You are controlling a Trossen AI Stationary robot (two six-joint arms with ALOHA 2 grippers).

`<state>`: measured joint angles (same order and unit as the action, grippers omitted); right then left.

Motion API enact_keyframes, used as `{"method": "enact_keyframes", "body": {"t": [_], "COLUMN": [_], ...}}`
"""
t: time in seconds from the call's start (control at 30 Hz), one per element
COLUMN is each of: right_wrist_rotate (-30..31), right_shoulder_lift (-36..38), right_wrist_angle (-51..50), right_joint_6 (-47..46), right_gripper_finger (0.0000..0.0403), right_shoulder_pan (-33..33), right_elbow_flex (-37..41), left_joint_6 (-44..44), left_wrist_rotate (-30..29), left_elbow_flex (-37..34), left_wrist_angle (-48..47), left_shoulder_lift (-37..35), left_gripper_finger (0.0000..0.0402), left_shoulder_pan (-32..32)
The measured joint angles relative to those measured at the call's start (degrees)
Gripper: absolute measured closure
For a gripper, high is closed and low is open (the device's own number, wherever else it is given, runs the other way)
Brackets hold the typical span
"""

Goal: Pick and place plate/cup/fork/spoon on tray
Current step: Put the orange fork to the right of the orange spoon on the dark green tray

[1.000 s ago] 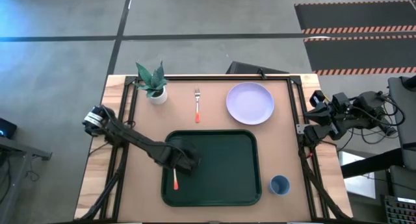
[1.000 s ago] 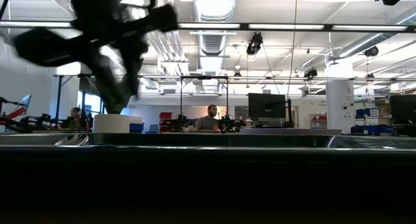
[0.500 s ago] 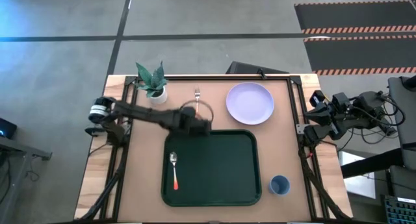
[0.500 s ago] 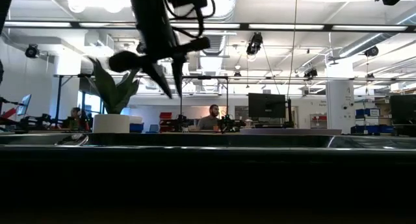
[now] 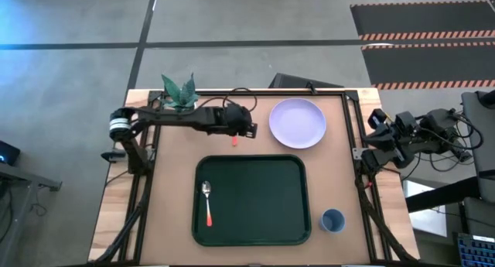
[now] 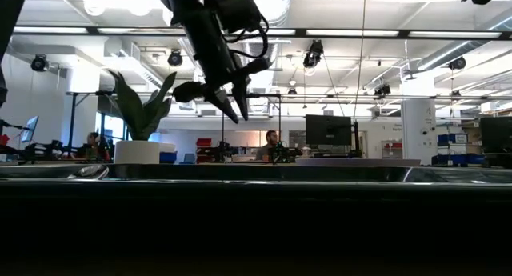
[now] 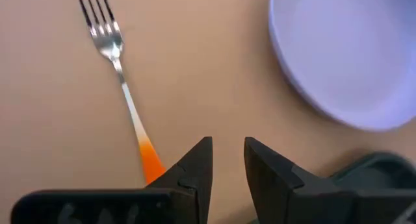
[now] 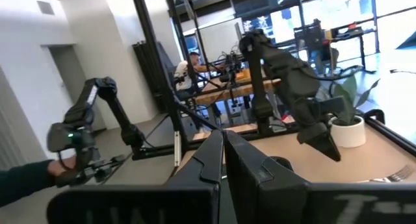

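The fork (image 7: 123, 87) lies on the table beyond the tray's far rim, tines toward the far edge; in the high view only its red-orange handle end (image 5: 234, 140) shows under my left arm. My left gripper (image 5: 246, 130) hovers open above the table just right of the fork's handle (image 7: 151, 162), touching nothing. The spoon (image 5: 206, 201) lies in the dark green tray (image 5: 286, 220), at its left side. The lavender plate (image 5: 297, 122) rests on the table at the far right. The blue cup (image 5: 332, 220) stands right of the tray. My right gripper (image 8: 223, 146) is shut and waits off the table's right edge.
A white pot with a green plant (image 5: 179, 97) stands at the table's far left corner, close to my left arm. The plate's rim (image 7: 305, 94) and the tray's far corner (image 7: 383, 169) lie close to my left gripper. People sit in the room behind the table.
My left gripper has left the spoon in the tray and gone up and toward the table's far edge, a little to the right, over the fork's handle. The spoon stays lying in the tray's left part.
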<state>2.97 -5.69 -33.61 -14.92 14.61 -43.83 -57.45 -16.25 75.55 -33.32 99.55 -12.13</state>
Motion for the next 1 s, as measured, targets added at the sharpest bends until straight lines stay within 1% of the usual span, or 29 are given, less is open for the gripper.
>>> {"method": "enact_keyframes", "body": {"t": [0.07,0.3,0.47,0.7,0.8,0.9,1.0], "right_wrist_rotate": [-0.46,-1.31,-1.61,-1.58,-1.59,-1.56,-1.54], "right_shoulder_lift": [0.0,0.0,0.0,0.0,0.0,0.0,0.0], "right_wrist_angle": [0.0,0.0,0.02,1.82,2.77,2.67,2.67], "right_joint_6": [0.05,0.55,0.55,1.84,2.99,3.61,3.57], "right_gripper_finger": [0.0394,0.0394,0.0394,0.0394,0.0394,0.0394,0.0394], "right_shoulder_pan": [0.0,0.0,0.01,0.0,0.0,0.0,0.01], "right_elbow_flex": [0.0,0.0,0.0,0.0,-0.02,-0.02,-0.02], "left_joint_6": [0.97,2.59,3.21,2.26,0.98,5.71,7.34], "left_wrist_rotate": [1.06,1.39,5.43,3.79,6.28,6.78,6.61], "left_elbow_flex": [-0.15,-0.22,-0.24,-0.28,-0.43,-0.89,-0.96], "left_wrist_angle": [-0.36,-0.21,-0.16,0.21,1.33,4.31,3.55], "left_shoulder_lift": [0.24,0.39,0.39,0.3,0.28,0.5,0.52], "left_gripper_finger": [0.033,0.033,0.033,0.033,0.033,0.033,0.033], "left_shoulder_pan": [-0.59,-3.17,-4.96,-5.06,-5.06,-5.39,-5.97]}}
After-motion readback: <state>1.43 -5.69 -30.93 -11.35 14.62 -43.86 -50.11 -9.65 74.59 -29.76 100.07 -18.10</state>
